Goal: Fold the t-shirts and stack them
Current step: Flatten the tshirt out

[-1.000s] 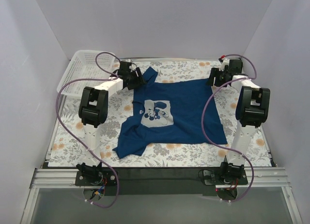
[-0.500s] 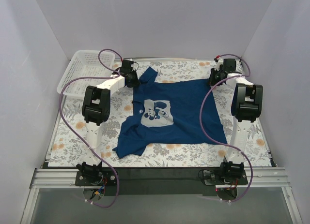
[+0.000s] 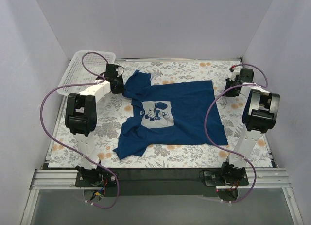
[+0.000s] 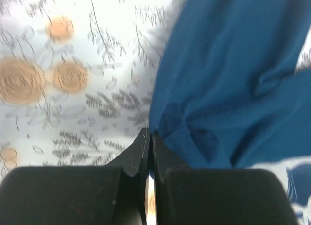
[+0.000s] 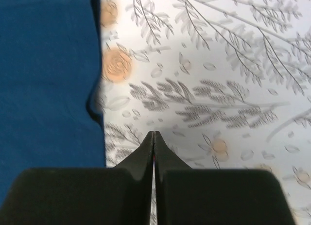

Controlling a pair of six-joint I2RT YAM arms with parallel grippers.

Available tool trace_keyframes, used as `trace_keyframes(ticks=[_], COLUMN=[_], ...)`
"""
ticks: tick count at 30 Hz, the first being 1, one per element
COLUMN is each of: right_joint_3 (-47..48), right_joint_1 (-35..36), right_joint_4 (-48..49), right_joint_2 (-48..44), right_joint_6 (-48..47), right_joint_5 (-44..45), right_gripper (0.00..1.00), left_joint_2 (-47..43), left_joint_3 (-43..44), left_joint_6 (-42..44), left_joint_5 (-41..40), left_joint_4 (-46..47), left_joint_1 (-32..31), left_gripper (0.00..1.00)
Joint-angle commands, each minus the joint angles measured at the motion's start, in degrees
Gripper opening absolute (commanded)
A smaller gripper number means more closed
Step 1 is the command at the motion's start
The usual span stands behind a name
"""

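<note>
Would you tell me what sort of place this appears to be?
Probably a lab robot-training booth: plain white walls enclose a floral-covered table, and the left arm and right arm are bolted to an aluminium rail.

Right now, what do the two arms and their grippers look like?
Both the left arm and right arm have white links with bulky black joint housings and black bases. A purple cable loops loosely along each. The left gripper and right gripper are black, with fingers tapering to thin tips.
</note>
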Motion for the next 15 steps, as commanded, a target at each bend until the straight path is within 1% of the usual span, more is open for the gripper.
trace_keyframes(ticks=[1,4,6,7,9,10,11,13,14,15], right_joint_3=[-3.6,-8.0,-11.1,-11.9,-13.7,-14.0,-14.2,-13.2,-12.5,-10.4], right_joint_1=[-0.5,-0.8,-1.1,-1.2,-1.4,-1.5,-1.5,-1.4,-1.4,-1.2], right_joint_4=[0.5,0.5,0.6,0.9,1.2,1.3,1.7,1.9,2.0,1.9], right_joint_2=[-5.0,-8.2,-10.4,-11.2,-13.2,-13.8,-14.6,-14.3,-13.2,-12.3], right_joint_6=[-5.0,-7.6,-8.9,-10.2,-11.0,-11.7,-12.0,-11.4,-10.2,-9.4], right_joint_5=[-0.4,-2.4,-2.8,-4.3,-6.3,-9.6,-10.8,-14.6,-15.5,-16.2], right_gripper=[0.01,0.01,0.01,0.01,0.01,0.01,0.18,0.39,0.53,0.56], left_joint_2=[-4.2,-6.2,-9.1,-9.9,-12.5,-13.5,-14.9,-16.5,-17.3,-19.0], left_joint_3=[-3.6,-8.4,-12.0,-14.8,-17.3,-19.4,-20.3,-22.4,-23.1,-23.6], left_joint_6=[2.2,0.7,-0.1,-0.3,-1.2,-1.6,-1.8,-3.2,-3.4,-4.0], left_joint_5=[6.9,11.0,12.6,12.1,11.3,9.8,9.1,6.4,4.4,3.6], left_joint_4=[-1.8,-2.7,-2.2,-1.9,-1.9,-2.1,-2.0,-1.7,-1.2,-0.7], left_joint_1=[-0.3,-0.4,-0.5,-0.5,-0.5,-0.5,-0.5,-0.4,-0.4,-0.2], left_gripper=[0.00,0.00,0.00,0.00,0.00,0.00,0.00,0.01,0.05,0.14])
